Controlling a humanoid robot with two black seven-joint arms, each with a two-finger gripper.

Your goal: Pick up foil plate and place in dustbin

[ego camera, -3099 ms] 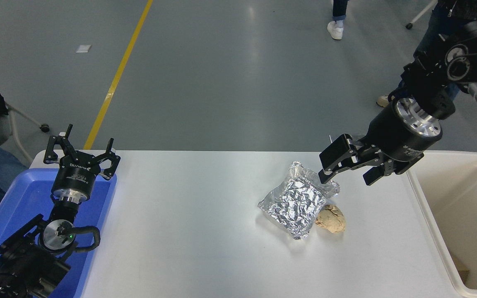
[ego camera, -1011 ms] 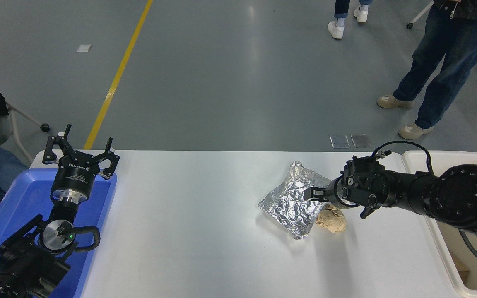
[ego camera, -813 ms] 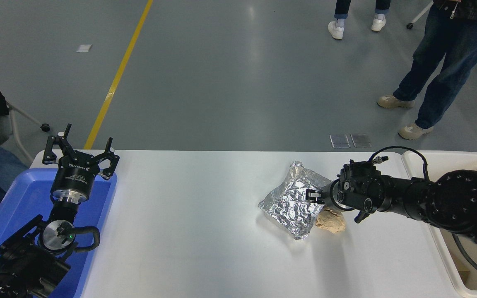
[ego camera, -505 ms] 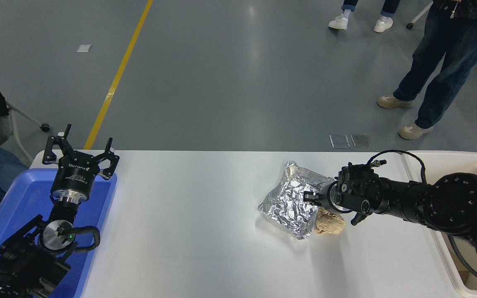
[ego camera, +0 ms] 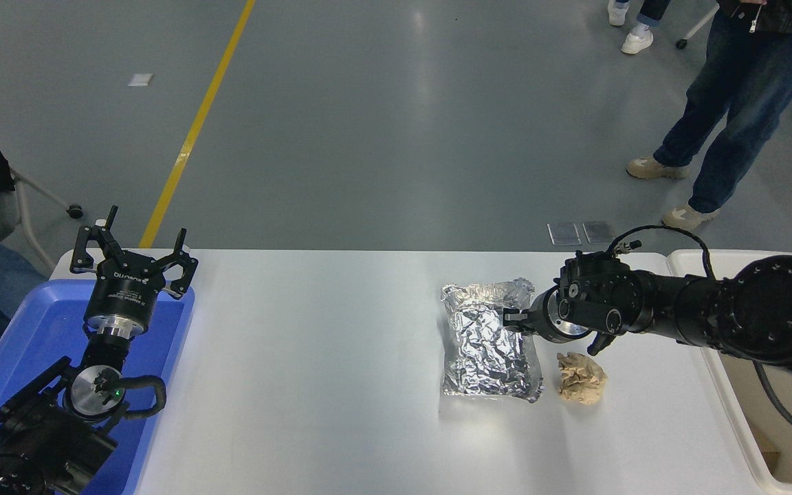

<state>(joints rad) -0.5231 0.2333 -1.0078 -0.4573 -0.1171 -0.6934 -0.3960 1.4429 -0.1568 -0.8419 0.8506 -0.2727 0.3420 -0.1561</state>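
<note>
Where the right gripper point(ego camera: 514, 320) pinches, foil plate point(ego camera: 487, 342) gleams crinkled.

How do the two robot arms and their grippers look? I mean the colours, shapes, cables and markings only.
Both arms are black. The left gripper has thin, pronged black fingers on a round black body with white lettering, above a silver ring. A round silver joint with a small green light and a looping black cable sit below. The right gripper has a silver-rimmed round wrist; a thin black cable arcs over the thick, rounded, bolt-studded arm.
</note>
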